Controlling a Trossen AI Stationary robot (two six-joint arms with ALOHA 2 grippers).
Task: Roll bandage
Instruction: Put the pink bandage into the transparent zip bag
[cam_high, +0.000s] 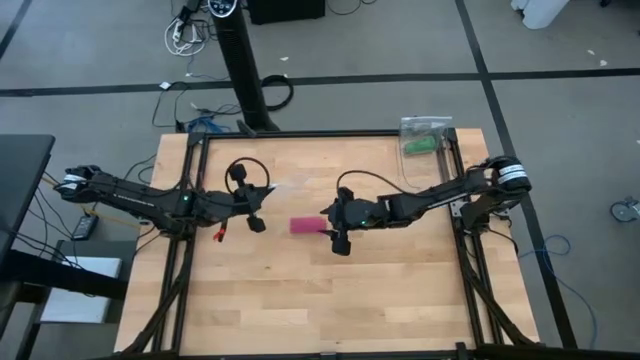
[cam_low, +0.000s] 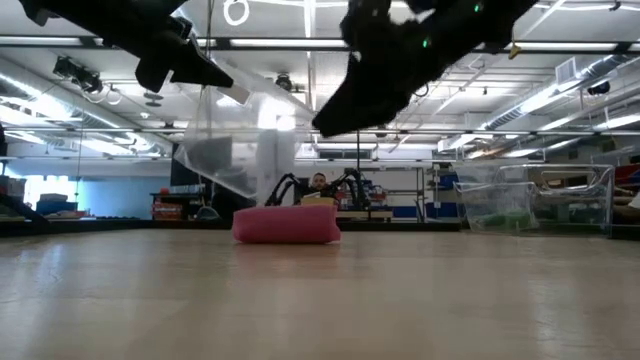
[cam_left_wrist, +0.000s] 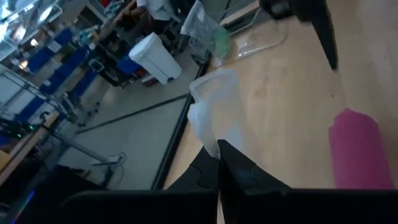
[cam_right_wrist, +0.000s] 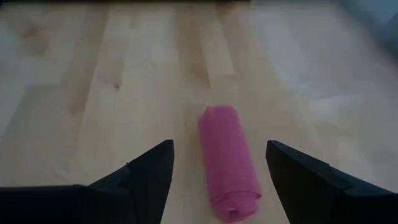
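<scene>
Mid-table, rolled bandage (cam_high: 306, 226) before spread right tool (cam_right_wrist: 217, 177); left tool (cam_left_wrist: 219, 163) pinching half-hidden clear bag (cam_left_wrist: 214, 112).

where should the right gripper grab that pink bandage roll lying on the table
Best around the middle of the bandage, coming down from above with one finger on each long side. It lies flat on the table as a short roll, nothing touching it, and the open right gripper is still well above it. The left gripper is shut on a clear plastic bag, so it is busy.
</scene>
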